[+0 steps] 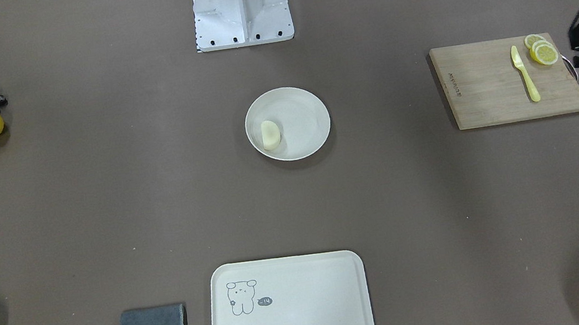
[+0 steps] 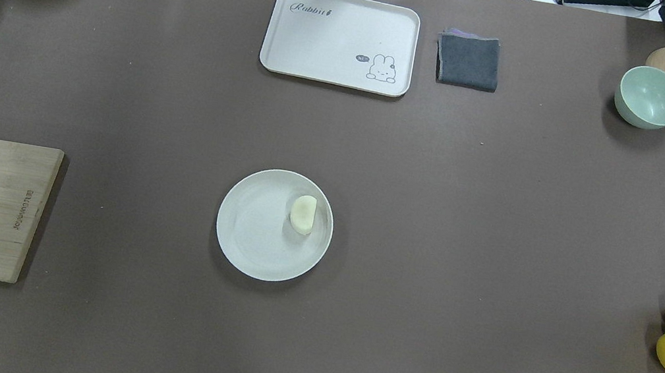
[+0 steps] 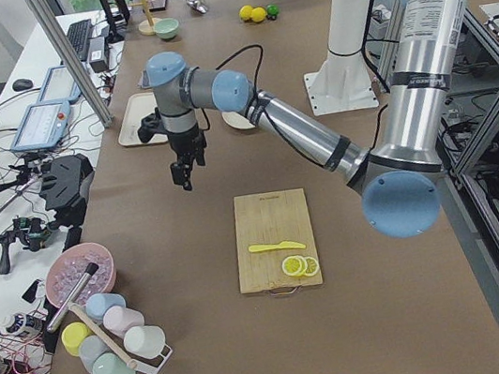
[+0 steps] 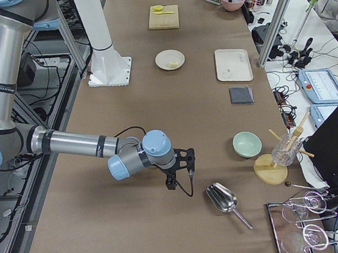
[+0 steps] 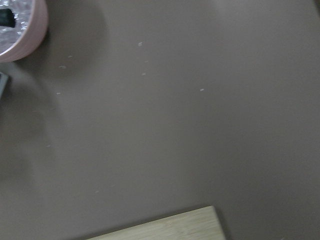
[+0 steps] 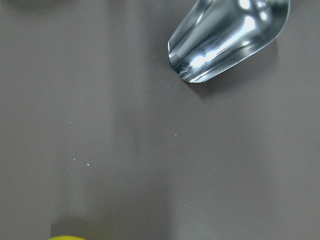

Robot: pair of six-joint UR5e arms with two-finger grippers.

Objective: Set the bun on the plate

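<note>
We see the bun [image 1: 270, 134] lying inside the plate [image 1: 310, 105], on the plate's floor, off-centre toward the robot's right and close to the rim. The plate sits mid-table, well apart from both arms. So we judge the placing itself done, and the step in hand is just keeping clear.

The left gripper [image 3: 182, 180] hangs over bare table beyond the wooden cutting board [image 1: 486, 86]. Its wrist cam shows only a board corner and the edge of a pink bowl [image 5: 20, 30]. The right gripper [image 4: 171, 185] hangs low near the metal scoop [image 4: 223, 199]. For both grippers the fingers are wide apart.

To finish well, we'd do any further arm move up and outward, w/o sweeping over the table's centre. The bun is small, rounded and near the rim, so in our view a nudge to the plate could roll it out. The left arm should also avoid the yellow knife [image 1: 525, 74] and lemon slices [image 1: 543, 52].
</note>
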